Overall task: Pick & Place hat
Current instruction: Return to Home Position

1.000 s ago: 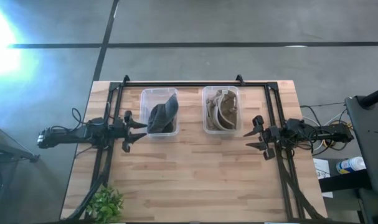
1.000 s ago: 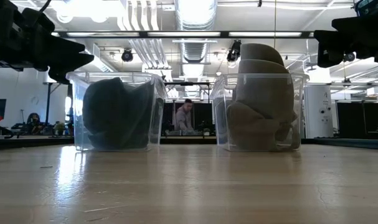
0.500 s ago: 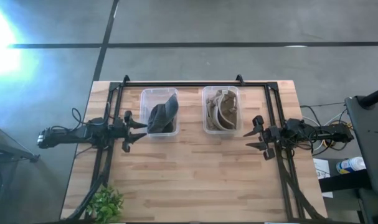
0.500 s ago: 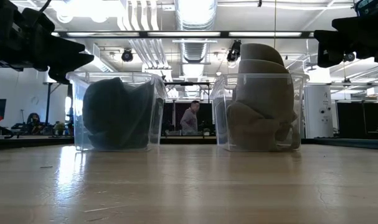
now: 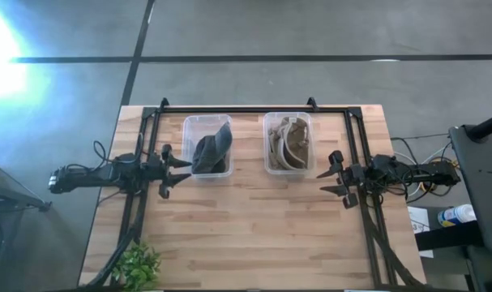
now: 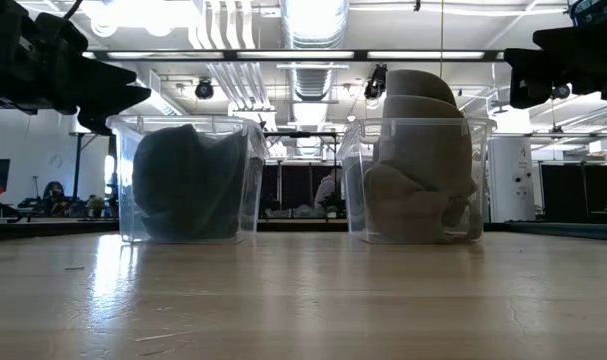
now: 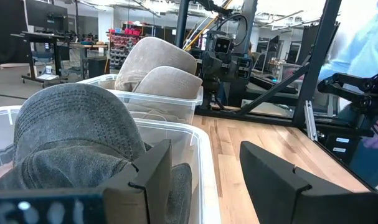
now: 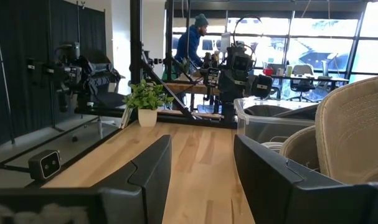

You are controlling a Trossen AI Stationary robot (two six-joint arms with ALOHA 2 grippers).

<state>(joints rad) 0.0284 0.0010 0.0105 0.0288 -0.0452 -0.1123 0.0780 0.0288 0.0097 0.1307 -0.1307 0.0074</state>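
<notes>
Found brown caps [image 5: 288, 146] piled in the right transparent bin [image 5: 288, 114] at the tabletop's [image 5: 254, 231] far side, grey cap [image 5: 211, 152] in the left bin [image 5: 207, 118] alongside, left gripper [image 5: 185, 171] spread and empty just outside the left bin, right gripper [image 5: 325, 180] likewise spread, empty, near the right bin.

Two bins sit side by side on the back half of the worktop [image 5: 254, 235]. The left bin [image 5: 198, 119] has one cap in it. The right bin [image 5: 288, 115] holds stacked caps [image 5: 288, 146] that top out above its rim. The left tool [image 5: 184, 171] is just beside the left bin's outer wall, raised off the surface. The right tool [image 5: 325, 180] is out right of the right bin, apart from it and also raised. A potted plant [image 5: 137, 264] is at the front-left corner.
</notes>
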